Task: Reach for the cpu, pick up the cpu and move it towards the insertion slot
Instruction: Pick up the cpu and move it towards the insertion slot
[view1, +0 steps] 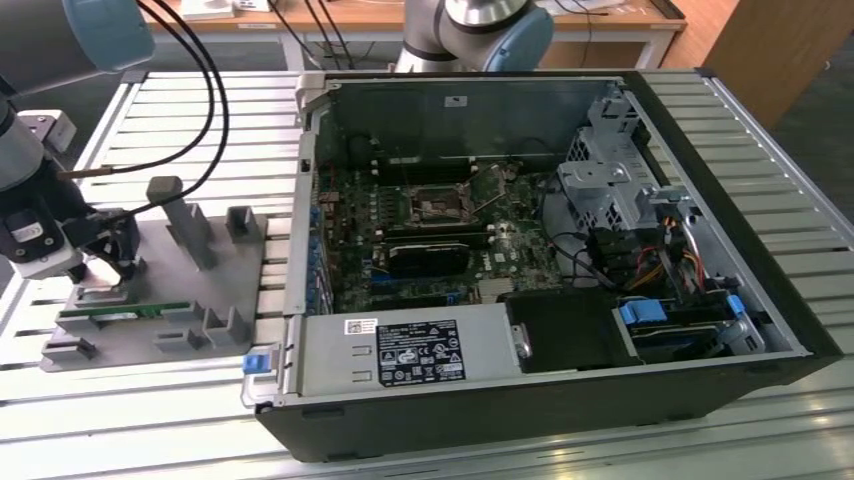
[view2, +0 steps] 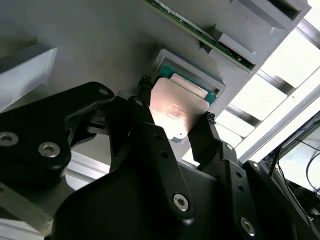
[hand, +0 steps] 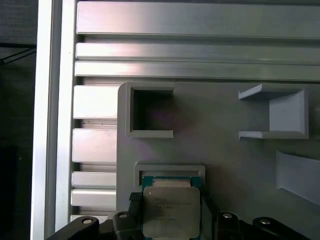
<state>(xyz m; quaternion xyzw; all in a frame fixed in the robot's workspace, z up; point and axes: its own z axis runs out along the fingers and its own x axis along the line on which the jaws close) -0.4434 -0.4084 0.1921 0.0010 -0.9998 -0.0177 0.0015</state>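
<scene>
In both wrist views the cpu (hand: 171, 212) (view2: 176, 107), a flat square chip with a silvery top, sits between my gripper's (hand: 171, 201) (view2: 176, 100) two black fingertips, which press on its opposite edges. It lies partly over its grey pocket (hand: 170, 171) on the grey fixture plate (view1: 200, 300); whether it has lifted clear I cannot tell. In the exterior view my gripper (view1: 114, 265) hangs over that plate at the left. The insertion slot (view1: 437, 205), a dark square socket, lies on the green board inside the open computer case (view1: 534, 400), near the exterior view's middle.
A thin green memory stick (view1: 120, 312) (view2: 200, 35) lies in the fixture plate beside the pocket. Grey upright holders (view1: 187, 225) stand on the plate. The slatted aluminium table (view1: 160, 400) carries everything. Cables (view1: 200, 100) hang from the arm.
</scene>
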